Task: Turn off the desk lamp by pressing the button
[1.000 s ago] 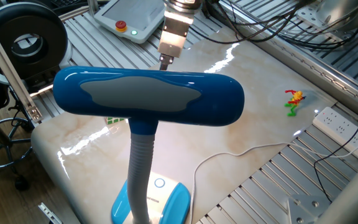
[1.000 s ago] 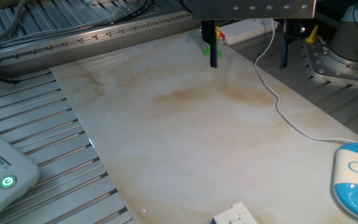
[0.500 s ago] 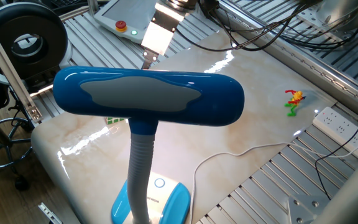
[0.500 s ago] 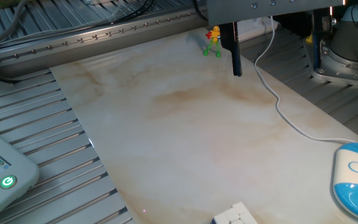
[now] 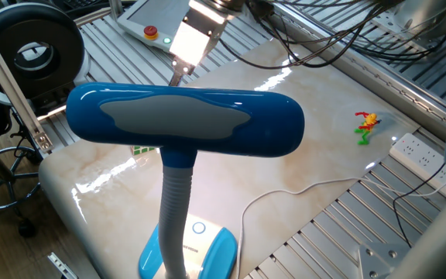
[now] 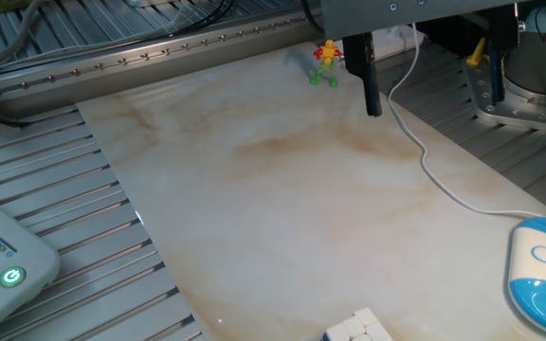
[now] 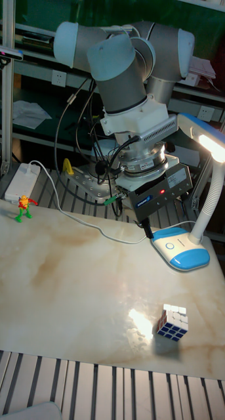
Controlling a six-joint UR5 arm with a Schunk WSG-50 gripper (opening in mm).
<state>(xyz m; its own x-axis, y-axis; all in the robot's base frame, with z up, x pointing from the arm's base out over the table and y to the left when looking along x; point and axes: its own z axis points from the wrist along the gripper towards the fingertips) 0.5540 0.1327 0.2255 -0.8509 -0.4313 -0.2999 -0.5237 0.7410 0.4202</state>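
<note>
The desk lamp is lit. Its blue head [image 5: 184, 120] fills the near view, and the white ribbed neck [image 5: 176, 205] runs down to the blue-and-white base [image 5: 207, 252]. The button [image 5: 199, 228] is a small white circle on that base, also seen as a ringed button [image 7: 169, 247] in the tall view. My gripper [image 6: 434, 106] hangs above the marble top, open, with a wide gap between its two dark fingers and nothing in it. One finger [image 7: 148, 230] hovers just left of the base [image 7: 184, 256], well above it and not touching the button.
A Rubik's cube [image 7: 172, 323] lies in front of the lamp base. A small toy figure [image 6: 326, 62] and a power strip [image 7: 20, 177] sit at the far side. The lamp's white cable [image 6: 425, 161] crosses the marble. A grey controller [image 5: 157, 19] with a red button lies beyond the table.
The gripper has shifted slightly up and away from the toy figure and toward the lamp base, still open. The lamp stays lit.
</note>
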